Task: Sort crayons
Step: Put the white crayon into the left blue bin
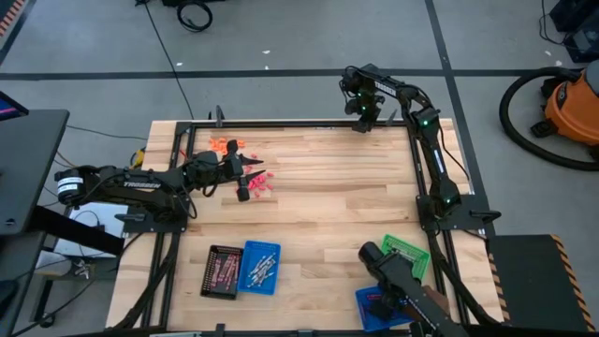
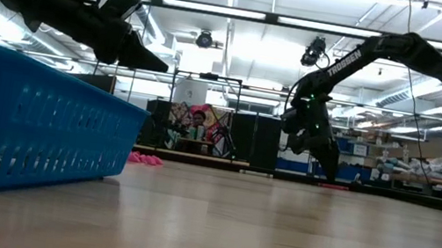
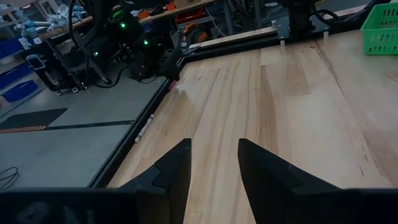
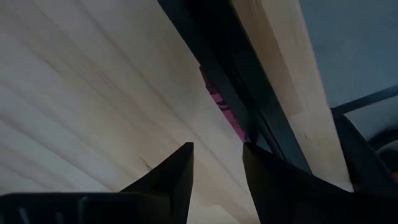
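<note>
Black-fingered and parted a moderate way, with nothing held between: found the left hand (image 3: 214,143) so, hanging clear above the wooden bench (image 1: 328,206) on its left side. Saw bare boards past its fingertips in the left wrist view. Noted, from above, a scatter of small red-pink pieces (image 1: 259,183) lying on the bench just beside and partly beneath that hand. Spotted a second scatter, small orange pieces (image 1: 223,145), a little farther toward the far left corner, apart from the pink ones.

Found the right hand (image 4: 217,145) reaching to the far edge of the bench, low over the wood, fingers likewise spread and gripping nothing. Saw a single pink crayon (image 4: 225,111) just ahead of its fingertips, lying against the black rail (image 4: 249,93) along that edge. Could not tell whether more lay hidden behind the rail.

Moved outward to the near edge. Noted a black tray (image 1: 207,271) with reddish crayons (image 1: 223,270) inside, and touching its right side a blue tray (image 1: 246,269) with silver-grey crayons (image 1: 263,266) in it. Saw a green tray (image 1: 418,251) near the right corner and a second blue tray (image 1: 369,301) just in front of it, partly covered by dark equipment; could not make out their contents.

Glimpsed, level across the bench, a seated person (image 2: 197,126) far back in the room.
</note>
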